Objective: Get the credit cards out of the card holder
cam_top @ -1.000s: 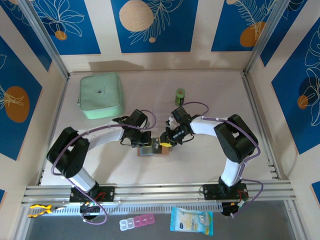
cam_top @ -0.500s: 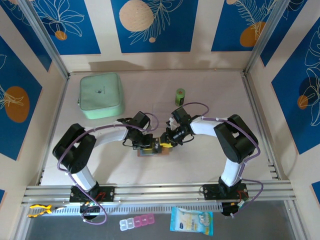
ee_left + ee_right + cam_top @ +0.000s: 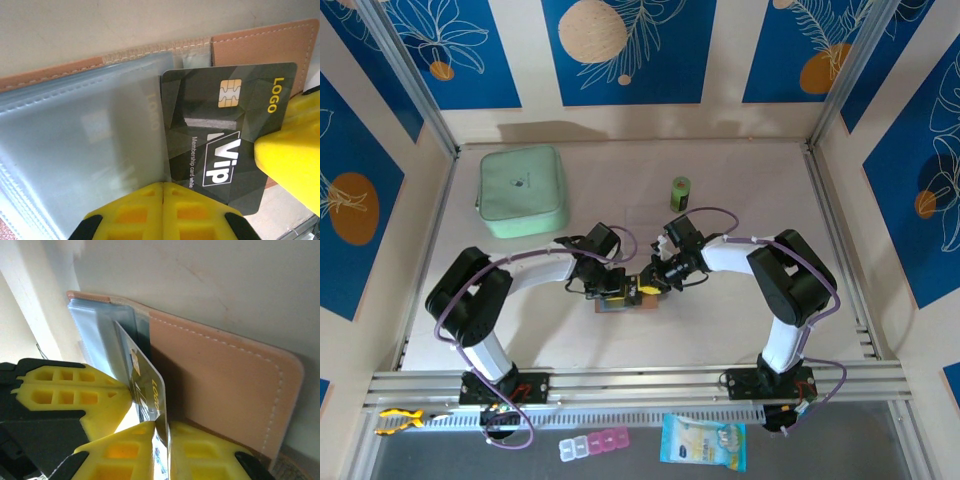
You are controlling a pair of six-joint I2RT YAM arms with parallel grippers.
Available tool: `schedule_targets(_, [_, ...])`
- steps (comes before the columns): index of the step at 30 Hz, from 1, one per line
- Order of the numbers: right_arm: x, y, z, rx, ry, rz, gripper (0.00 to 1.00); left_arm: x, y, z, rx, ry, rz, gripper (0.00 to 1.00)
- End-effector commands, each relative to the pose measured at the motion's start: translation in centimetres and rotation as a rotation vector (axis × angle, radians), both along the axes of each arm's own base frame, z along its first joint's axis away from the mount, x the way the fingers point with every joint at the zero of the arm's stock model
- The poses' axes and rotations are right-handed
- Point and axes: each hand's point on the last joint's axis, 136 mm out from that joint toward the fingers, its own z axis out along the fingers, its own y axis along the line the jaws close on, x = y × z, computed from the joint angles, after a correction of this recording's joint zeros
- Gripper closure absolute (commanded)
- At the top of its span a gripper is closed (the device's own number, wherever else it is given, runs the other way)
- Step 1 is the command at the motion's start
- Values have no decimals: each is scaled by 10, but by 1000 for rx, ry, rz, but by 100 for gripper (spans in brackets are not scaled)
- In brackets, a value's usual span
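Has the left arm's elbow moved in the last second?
Yes. The left arm's elbow has shifted right, judged against the fixed mint-green case behind it.

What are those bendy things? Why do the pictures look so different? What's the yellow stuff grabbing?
Those are two robot arms with yellow pinching fingers. One picture looks down from above; two come from cameras on the wrists. On the pale table lie a mint-green zip case, a small green cylinder and, in the middle, a tan stitched card holder with clear pockets. The left gripper is shut, by the pockets. The right gripper pinches a dark card with a gold chip and white VIP lettering, fully out of its pocket.
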Motion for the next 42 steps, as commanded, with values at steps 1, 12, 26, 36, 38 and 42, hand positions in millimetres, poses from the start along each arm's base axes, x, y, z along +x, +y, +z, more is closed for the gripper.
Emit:
schedule_targets(1, [-5,1,7,20,2,4,88,-4,7,-6,41,5,-4,100])
schedule_targets(12, [-1,-15,32,-25,-95,13,95,9,8,31,-29,-89,51,100])
schedule_targets(26, [34,-58,75,-283,-541,392,100,30,56,62,-67,-171,172,100])
schedule_targets(36, [72,-67,106,-428,-955,961,100,23,76,59,-94,-166,206,99])
schedule_targets(38, [80,-65,108,-448,-989,1051,100,20,80,54,-88,-156,213,99])
schedule_targets(42, [102,-58,111,-469,-1003,1155,100,18,85,52,-91,-152,227,99])
